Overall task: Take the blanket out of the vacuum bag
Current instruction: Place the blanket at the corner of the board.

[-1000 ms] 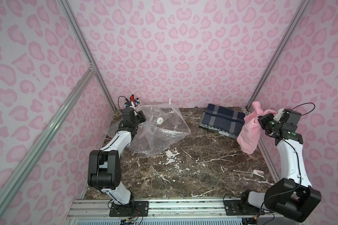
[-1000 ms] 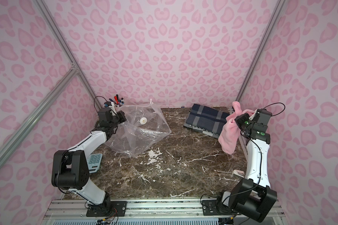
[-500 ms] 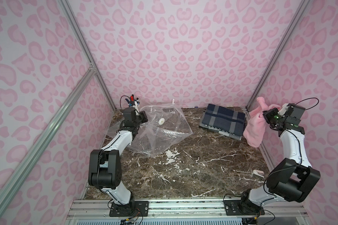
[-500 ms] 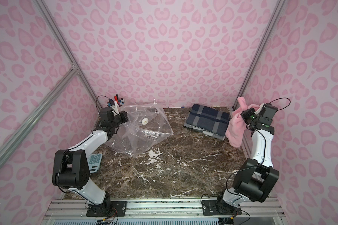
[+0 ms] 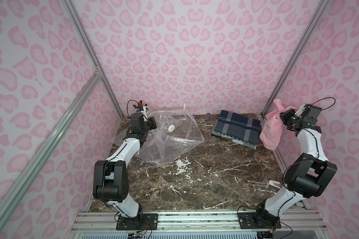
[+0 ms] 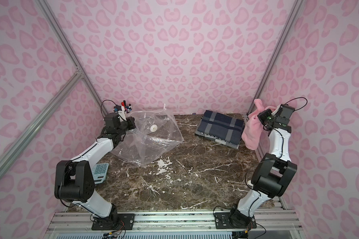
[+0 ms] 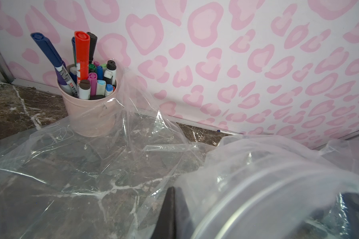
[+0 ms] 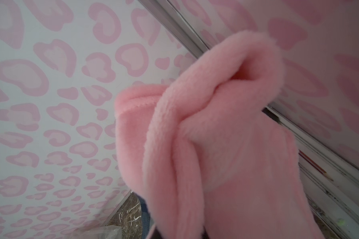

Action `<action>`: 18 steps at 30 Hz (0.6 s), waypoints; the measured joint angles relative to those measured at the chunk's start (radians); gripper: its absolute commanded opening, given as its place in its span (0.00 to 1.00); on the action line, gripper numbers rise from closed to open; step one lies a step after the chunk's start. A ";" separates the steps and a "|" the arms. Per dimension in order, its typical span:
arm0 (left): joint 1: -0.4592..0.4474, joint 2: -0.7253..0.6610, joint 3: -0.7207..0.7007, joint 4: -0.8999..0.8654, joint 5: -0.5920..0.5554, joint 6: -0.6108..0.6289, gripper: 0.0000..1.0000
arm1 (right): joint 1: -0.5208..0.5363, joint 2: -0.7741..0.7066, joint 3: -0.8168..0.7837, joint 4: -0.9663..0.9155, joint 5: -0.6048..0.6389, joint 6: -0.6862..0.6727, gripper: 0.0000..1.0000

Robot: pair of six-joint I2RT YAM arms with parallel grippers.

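**Near edge, bottom of frame.** Brown marbled desk point(image 5: 195, 186) with white veins. A pale blue calculator point(image 6: 100, 171) lies flat at lower left, partly hidden behind the left arm point(image 6: 95, 149). A small white object point(image 5: 273, 183), too small to identify, lies at lower right, just beside the right arm point(image 5: 309, 142).

**Middle, left of centre.** Vacuum bag point(image 5: 174, 140), clear and crinkled, lying partly on the desk and partly raised. Both top views show its round white valve cap point(image 6: 154, 128) on the raised panel. The left jaws are closed on the bag's upper left edge, holding it off the desk. In the left wrist view the plastic point(image 7: 91, 165) is spread over the marble, and a zip-seal band drapes close to the lens at lower right, over one dark finger point(image 7: 170, 207).

**Middle, far right.** Pink blanket point(image 5: 270, 132), fleecy, entirely outside the bag and well apart from it. The right jaws are clamped on its bunched upper part, and the rest hangs down by the corner post at the right of the frame. Whether its lower end touches the desk cannot be told. The middle and lower part of the right wrist view is taken up by its folds point(image 8: 216, 144).

**Far, right of centre.** Plaid blanket point(image 5: 236, 128), navy and grey, folded flat on the desk, between the bag and the pink blanket.

**Far left corner.** Pink cup point(image 7: 89, 111) of markers, standing upright against the wall, with the bag's edge touching it.
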 measured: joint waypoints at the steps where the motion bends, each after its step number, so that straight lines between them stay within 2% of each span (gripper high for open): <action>1: 0.000 0.002 0.000 -0.002 -0.001 0.000 0.04 | 0.005 0.005 0.001 0.000 0.000 0.000 0.00; 18: -0.005 0.037 0.008 -0.013 -0.006 0.012 0.04 | 0.118 0.088 0.029 0.019 0.016 0.005 0.00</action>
